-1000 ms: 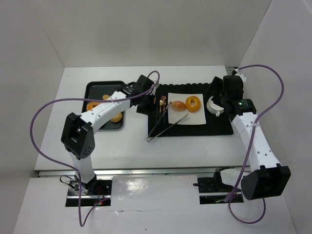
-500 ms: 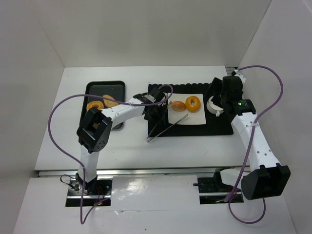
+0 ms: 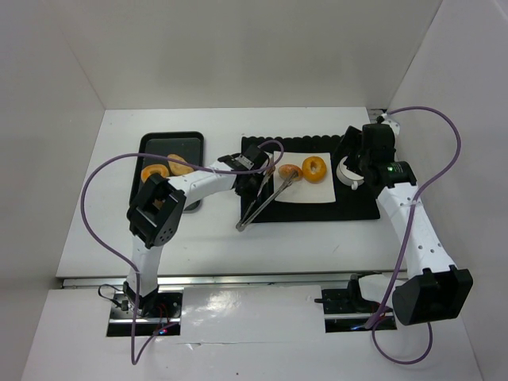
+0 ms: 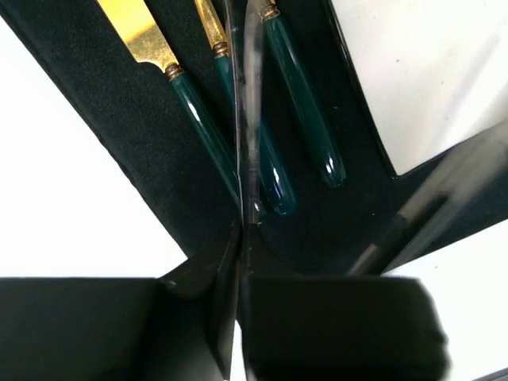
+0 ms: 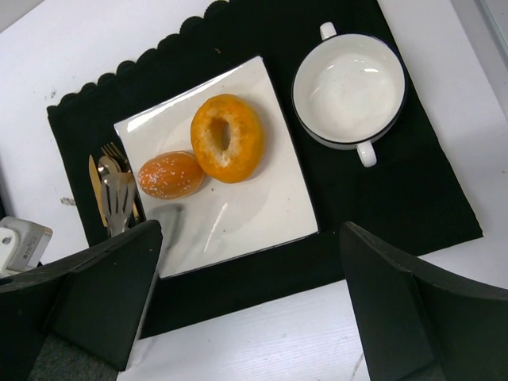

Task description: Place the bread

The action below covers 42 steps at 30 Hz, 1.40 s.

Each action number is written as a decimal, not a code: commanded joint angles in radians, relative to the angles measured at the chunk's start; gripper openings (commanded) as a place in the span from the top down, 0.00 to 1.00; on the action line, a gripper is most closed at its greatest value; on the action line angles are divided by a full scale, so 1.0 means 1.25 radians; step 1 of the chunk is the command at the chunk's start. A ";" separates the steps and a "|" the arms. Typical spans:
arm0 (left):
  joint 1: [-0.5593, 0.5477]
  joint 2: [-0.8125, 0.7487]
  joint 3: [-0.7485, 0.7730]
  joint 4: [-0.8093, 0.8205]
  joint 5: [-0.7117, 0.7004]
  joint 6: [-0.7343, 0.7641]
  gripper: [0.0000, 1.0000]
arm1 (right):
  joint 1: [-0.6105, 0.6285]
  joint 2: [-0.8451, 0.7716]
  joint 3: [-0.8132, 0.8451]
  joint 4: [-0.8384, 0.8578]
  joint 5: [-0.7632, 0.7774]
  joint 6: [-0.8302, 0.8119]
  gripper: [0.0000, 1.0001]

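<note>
Left hand (image 3: 255,181): fingers pressed together on thin metal tongs (image 3: 266,202), pinching only the left blade part-way along, above the left edge of the black mat (image 3: 357,208).
Tongs: lay slanted. The near end was over the white table (image 3: 119,230) by the mat's near-left corner, and the far end reached to the roll (image 3: 290,171). It looked to touch the roll, though the overhead view was too small to be sure.
Right hand (image 5: 250,238): fingers spread wide with nothing between them, raised over the right part of the mat.
Bread: the roll and a ring-shaped bread (image 3: 315,168) sat side by side, touching, on the far half of the white square plate (image 3: 309,190) in the middle of the mat.
Tray (image 3: 163,143): black, on the table left of the mat. It carried more bread (image 3: 155,171), partly hidden by the left arm.
Cutlery (image 4: 159,55): green handles and gold ends, on the mat just left of the plate, under the tongs.
Bowl (image 5: 349,89): white with two small handles, on the mat just right of the plate.
</note>
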 commanded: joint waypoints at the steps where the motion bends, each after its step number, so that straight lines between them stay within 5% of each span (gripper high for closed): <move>1: 0.000 -0.004 -0.007 0.018 0.022 0.049 0.87 | -0.006 0.004 0.003 0.027 0.009 -0.007 0.00; 5: 0.000 -0.038 -0.017 0.027 0.057 0.058 1.00 | -0.006 0.004 0.011 0.027 0.009 -0.007 0.00; 23: 0.070 -0.168 -0.001 -0.145 -0.083 0.001 1.00 | -0.006 0.004 0.011 0.027 0.001 0.000 0.00; 33: 0.088 -0.242 -0.198 -0.153 -0.121 -0.147 1.00 | -0.006 -0.005 0.003 0.027 -0.006 0.000 0.00; 36: 0.088 -0.235 -0.206 -0.201 -0.155 -0.176 0.83 | -0.006 -0.012 0.003 0.027 -0.013 0.000 0.00; 37: 0.088 -0.225 -0.186 -0.220 -0.169 -0.176 0.69 | -0.006 -0.012 0.003 0.027 -0.013 0.000 0.00; 38: 0.088 -0.232 -0.179 -0.237 -0.190 -0.187 0.42 | -0.006 -0.012 0.003 0.027 -0.013 0.000 0.00; 41: 0.088 -0.288 -0.147 -0.269 -0.197 -0.178 0.12 | -0.006 -0.012 0.003 0.016 -0.001 0.000 0.00; 42: 0.088 -0.289 -0.131 -0.278 -0.197 -0.167 0.12 | -0.006 -0.004 0.011 0.007 0.009 0.000 0.00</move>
